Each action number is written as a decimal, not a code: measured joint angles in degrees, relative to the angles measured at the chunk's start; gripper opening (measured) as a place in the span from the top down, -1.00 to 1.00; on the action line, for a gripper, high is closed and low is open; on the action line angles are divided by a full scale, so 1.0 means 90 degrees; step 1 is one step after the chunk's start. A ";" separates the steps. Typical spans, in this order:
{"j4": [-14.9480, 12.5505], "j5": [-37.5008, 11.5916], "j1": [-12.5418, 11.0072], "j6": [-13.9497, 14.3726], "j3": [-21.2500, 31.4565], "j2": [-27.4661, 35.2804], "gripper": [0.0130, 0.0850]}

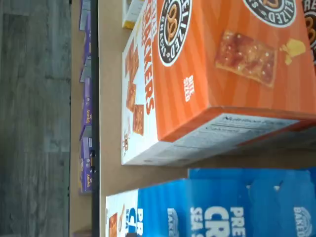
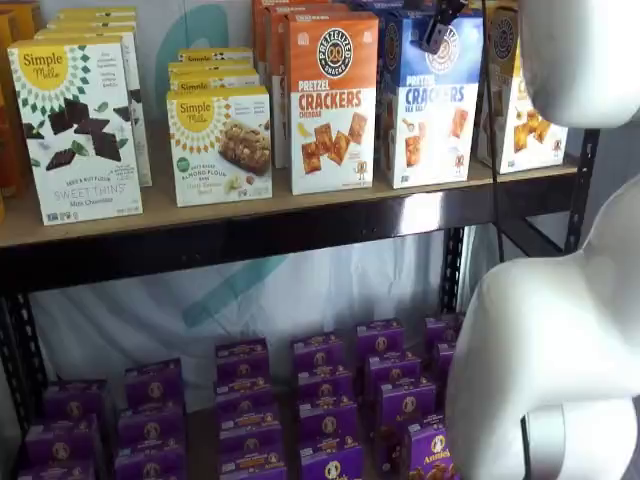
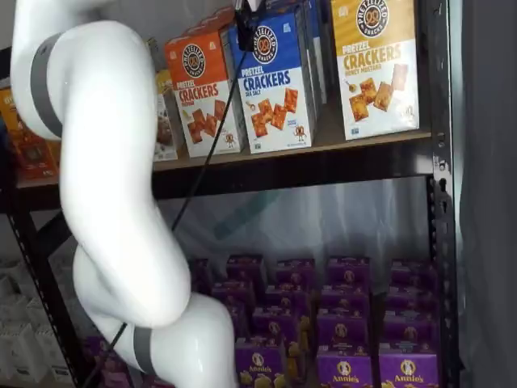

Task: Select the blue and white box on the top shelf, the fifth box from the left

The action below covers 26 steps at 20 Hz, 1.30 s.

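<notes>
The blue and white box stands upright on the top shelf in both shelf views [image 2: 430, 100] [image 3: 275, 81], between an orange-topped cracker box [image 2: 332, 100] and a yellow-topped one [image 2: 520, 100]. The top shelf [image 2: 250, 212] is a tan board with a dark front rail. My gripper [image 2: 438, 28] hangs from the view's top edge right in front of the blue box's upper part, and it also shows in a shelf view [image 3: 246, 28]. Only black finger parts and a cable show, with no plain gap. The wrist view shows the blue box's top [image 1: 227, 207] beside the orange box [image 1: 222, 74].
Yellow and white Simple Mills boxes [image 2: 75, 130] [image 2: 220, 145] stand further left on the top shelf. Several purple boxes [image 2: 320, 400] fill the lower shelf. My white arm [image 2: 560, 340] fills the right foreground, and a black upright [image 3: 440, 162] stands at the shelf's right end.
</notes>
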 joint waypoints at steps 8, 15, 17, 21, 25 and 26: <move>-0.0428 0.0268 0.0160 0.0047 -0.0137 0.0052 -1.00; -0.0616 0.0293 0.0249 0.0067 -0.0066 0.0024 -1.00; -0.0634 0.0285 0.0260 0.0069 -0.0041 0.0018 -1.00; -0.0615 0.0265 0.0256 0.0068 -0.0015 0.0009 -0.89; -0.0610 0.0296 0.0246 0.0062 -0.0036 0.0026 -0.67; -0.0615 0.0307 0.0244 0.0060 -0.0045 0.0032 -0.56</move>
